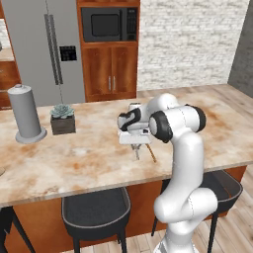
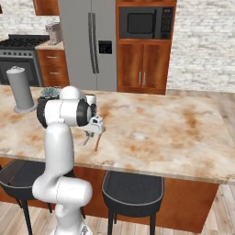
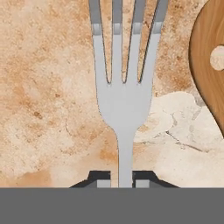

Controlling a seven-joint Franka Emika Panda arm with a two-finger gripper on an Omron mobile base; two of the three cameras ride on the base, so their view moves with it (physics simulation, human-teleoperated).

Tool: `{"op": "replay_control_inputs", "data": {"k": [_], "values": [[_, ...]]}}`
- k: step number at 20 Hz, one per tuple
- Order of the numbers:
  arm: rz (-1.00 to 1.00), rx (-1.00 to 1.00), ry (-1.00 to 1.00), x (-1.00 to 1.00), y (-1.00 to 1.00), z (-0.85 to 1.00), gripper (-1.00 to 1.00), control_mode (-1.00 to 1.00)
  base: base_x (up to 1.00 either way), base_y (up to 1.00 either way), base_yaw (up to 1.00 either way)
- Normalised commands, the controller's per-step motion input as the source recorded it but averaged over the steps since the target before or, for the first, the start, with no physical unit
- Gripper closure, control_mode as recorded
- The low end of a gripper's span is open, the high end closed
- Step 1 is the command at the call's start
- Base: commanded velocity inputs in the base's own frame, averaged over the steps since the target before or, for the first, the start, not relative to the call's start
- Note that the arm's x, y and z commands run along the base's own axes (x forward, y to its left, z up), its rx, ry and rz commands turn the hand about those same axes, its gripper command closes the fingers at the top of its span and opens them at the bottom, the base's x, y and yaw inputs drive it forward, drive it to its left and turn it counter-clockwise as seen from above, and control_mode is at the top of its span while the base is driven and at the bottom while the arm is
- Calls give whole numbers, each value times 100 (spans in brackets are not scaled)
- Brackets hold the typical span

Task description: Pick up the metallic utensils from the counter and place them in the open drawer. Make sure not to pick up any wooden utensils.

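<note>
The gripper [image 3: 125, 180] has its fingers open around the silver fork [image 3: 124, 103] neck; the wooden spoon [image 3: 210, 57] lies near (worryingly), so a skewed lift could knock it.

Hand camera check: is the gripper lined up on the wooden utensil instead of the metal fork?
No, the fingertips sit on either side of the silver fork handle, while the wooden utensil lies off to the side.
</note>
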Motion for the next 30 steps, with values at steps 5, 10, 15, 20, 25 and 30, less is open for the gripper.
{"op": "replay_control_inputs", "data": {"k": [5, 10, 15, 20, 25, 30], "values": [[10, 14, -8, -19, -63, -100, 100, -100, 0, 0, 0], [9, 3, -9, -18, -34, -100, 100, -100, 0, 0, 0], [4, -11, -6, -20, 1, -100, 100, -100, 0, 0, 0], [1, -13, -5, -41, 0, -100, 100, -100, 0, 0, 0], [3, -1, -12, -57, -19, -75, 100, -100, 0, 0, 0], [6, 22, -2, -21, -18, 40, 100, -100, 0, 0, 0]]}}
